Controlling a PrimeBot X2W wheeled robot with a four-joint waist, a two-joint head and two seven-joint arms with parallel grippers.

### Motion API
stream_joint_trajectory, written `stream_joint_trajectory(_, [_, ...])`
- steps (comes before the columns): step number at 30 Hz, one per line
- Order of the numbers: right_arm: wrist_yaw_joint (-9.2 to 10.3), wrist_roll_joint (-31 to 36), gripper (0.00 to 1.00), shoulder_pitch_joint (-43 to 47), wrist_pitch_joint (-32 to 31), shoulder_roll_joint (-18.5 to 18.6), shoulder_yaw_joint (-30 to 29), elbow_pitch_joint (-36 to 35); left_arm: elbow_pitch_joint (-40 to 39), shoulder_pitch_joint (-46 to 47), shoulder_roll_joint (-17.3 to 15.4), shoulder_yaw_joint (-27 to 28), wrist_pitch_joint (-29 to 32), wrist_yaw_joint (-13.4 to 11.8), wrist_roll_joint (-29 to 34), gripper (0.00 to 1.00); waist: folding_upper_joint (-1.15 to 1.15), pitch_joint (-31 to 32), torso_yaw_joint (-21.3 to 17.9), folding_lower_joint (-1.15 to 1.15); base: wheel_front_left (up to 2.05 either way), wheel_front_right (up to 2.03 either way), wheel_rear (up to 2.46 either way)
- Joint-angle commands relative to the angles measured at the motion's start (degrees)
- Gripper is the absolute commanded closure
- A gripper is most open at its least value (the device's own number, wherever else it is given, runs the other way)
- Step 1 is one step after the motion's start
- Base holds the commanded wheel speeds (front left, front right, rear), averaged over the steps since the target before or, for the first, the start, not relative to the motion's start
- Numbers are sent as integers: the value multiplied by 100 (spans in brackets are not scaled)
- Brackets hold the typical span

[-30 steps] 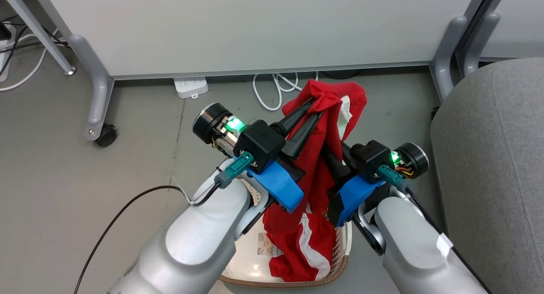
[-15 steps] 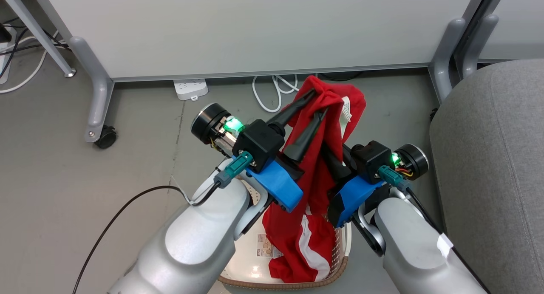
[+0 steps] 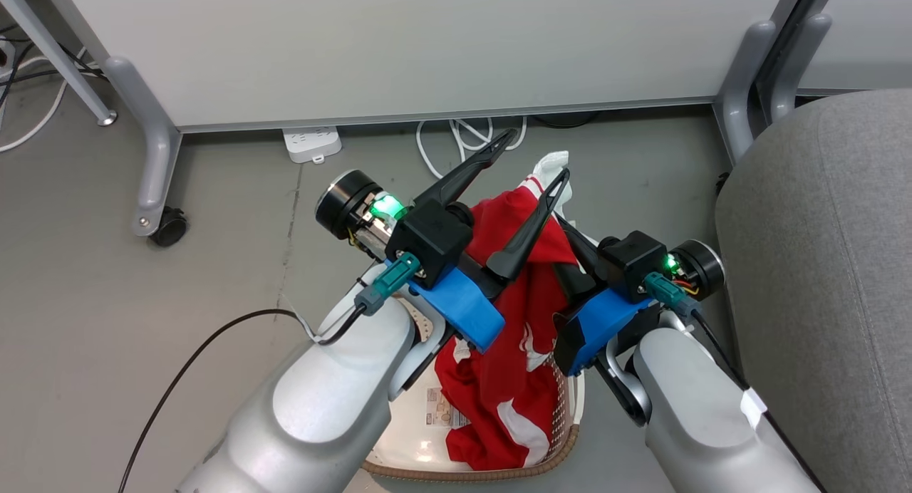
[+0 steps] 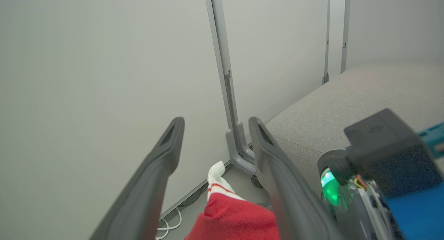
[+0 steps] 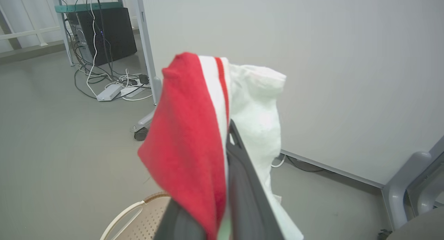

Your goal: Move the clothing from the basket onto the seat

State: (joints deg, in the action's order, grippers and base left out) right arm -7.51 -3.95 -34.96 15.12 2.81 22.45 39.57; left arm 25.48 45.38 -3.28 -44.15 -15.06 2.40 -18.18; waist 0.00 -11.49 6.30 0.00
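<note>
Closest to the robot, the cream-white perforated plastic basket with the brown woven-look rim (image 3: 399,471) sat on the grey floor beneath the two forearms. The lower end of the soft bright red clothing with white stripes (image 3: 513,386) lay in it; whether a second piece lay under that fold I could not tell.

From there the cloth rose as one limp band to the right gripper (image 5: 225,143), whose long dark fingers were pinched together on a bunch of red and white fabric. The white-edged end flopped over the fingertips, pointing up and away from the robot. Its long axis therefore ran nearly upright, from basket to fingertips.

Just beside it, the left gripper (image 3: 538,153) had its fingers spread wide with nothing between them. The red cloth hung below and behind the gap.

By my judgement the garment was light, floppy and not fragile. It would drape, swing and trail, and a thin pinch at the edge could slip. A gathered fold near the top, or a second hold lower down the band, looked best for lifting the tail clear of the rim.

Further right stood the large grey upholstered seat (image 3: 819,265), well apart from the cloth. Beyond were a white power strip (image 3: 312,144) and the pale partition panel (image 3: 427,44).
</note>
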Motion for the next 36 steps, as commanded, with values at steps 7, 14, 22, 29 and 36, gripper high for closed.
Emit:
stream_joint_trajectory(7, [4, -62, 100, -95, 6, 14, -198, -182, -17, 59, -95, 16, -17, -16, 16, 0, 0, -141, -311, 0, 0, 0, 0])
stream_joint_trajectory(14, [4, 29, 100, -19, 6, 11, -534, -431, -32, 118, -180, -26, -11, -2, 41, 0, 0, -351, -747, 0, 0, 0, 0])
stream_joint_trajectory(22, [4, 118, 100, 126, 6, 10, -1023, -797, -55, 173, -254, -133, 53, 16, 54, 0, 0, -574, -1287, 0, 0, 0, 0])
stream_joint_trajectory(29, [4, 109, 100, 160, 7, 7, -1372, -1087, -99, 201, -296, -202, 125, 19, 64, 0, 0, -732, -1682, 0, 0, 0, 0])
stream_joint_trajectory(36, [4, 41, 100, 241, 7, 6, -1742, -1399, -160, 219, -375, -317, 226, 57, 76, 0, 0, -894, -2124, 0, 0, 0, 0])
